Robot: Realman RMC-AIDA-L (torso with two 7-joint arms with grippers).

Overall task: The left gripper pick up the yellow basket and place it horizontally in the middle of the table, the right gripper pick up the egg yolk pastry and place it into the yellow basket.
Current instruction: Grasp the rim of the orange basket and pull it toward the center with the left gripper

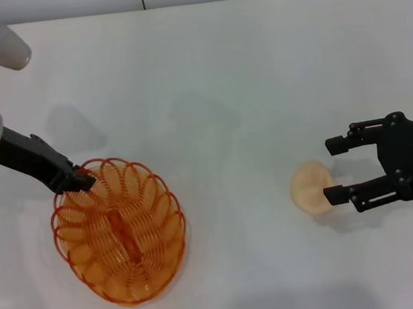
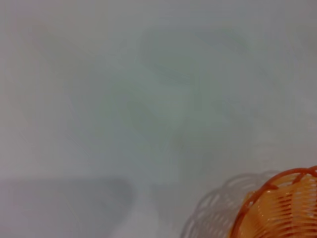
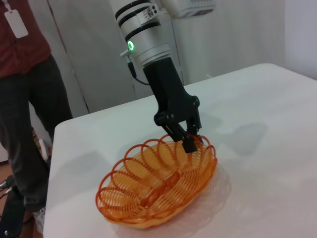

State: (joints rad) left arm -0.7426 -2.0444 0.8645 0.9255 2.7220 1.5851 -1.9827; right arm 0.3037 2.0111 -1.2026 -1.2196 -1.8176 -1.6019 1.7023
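Note:
The yellow basket sits on the left part of the white table, its long axis running near to far and slightly slanted. My left gripper is at its far-left rim, fingers closed on the rim; the right wrist view shows this grip on the basket. A piece of the basket's rim shows in the left wrist view. The egg yolk pastry lies on the table at the right. My right gripper is open just right of it, raised above the table, with its fingertips flanking the pastry's right edge.
The white table stretches bare between basket and pastry. A person in dark trousers stands beyond the table's edge on the left arm's side. A wall runs along the table's far edge.

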